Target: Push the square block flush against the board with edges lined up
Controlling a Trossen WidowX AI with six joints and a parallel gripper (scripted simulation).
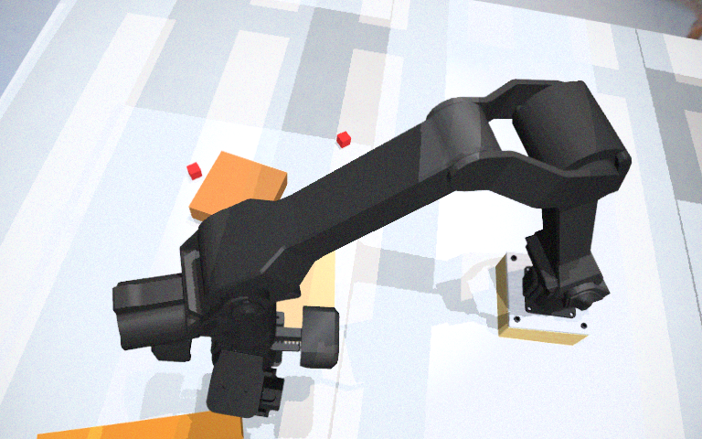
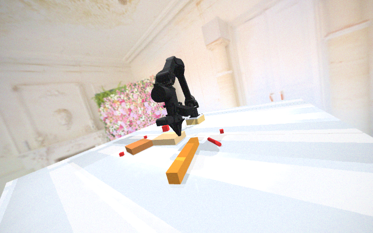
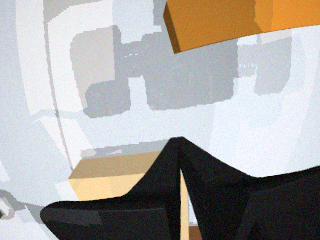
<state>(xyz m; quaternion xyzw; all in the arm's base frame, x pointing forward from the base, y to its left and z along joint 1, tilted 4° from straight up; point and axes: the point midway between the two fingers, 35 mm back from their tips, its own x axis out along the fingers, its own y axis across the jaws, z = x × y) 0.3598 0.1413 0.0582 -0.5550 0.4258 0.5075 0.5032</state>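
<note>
- Far left: a small red cube (image 1: 194,170) (image 2: 121,154), close to the orange-brown block.
- Next, your orange-brown block (image 1: 238,178) (image 2: 139,146) (image 3: 194,233), flat on the table (arm hides part of it from the top).
- Behind it, a second red cube (image 1: 344,139) (image 2: 145,136); a bigger red block (image 2: 165,127) is farther right.
- Then the pale block (image 1: 318,282) (image 2: 167,138) (image 3: 115,175), flat, one corner at the orange-brown block. Can't tell if they touch, or which is your square block.
- Your claw (image 1: 269,354) (image 2: 179,135) (image 3: 176,143) is narrow, tips together, nothing held, pointing down by the pale block's bar-side end (contact: can't tell).
- Long orange bar (image 1: 154,426) (image 2: 182,161) (image 3: 215,25), likely your board: flat, apart from both blocks. No flush side yet.
- Right of the bar: a red rod (image 2: 214,141), then a last red cube (image 2: 221,131). Arm base (image 1: 502,294) (image 2: 202,119) sits behind.
</note>
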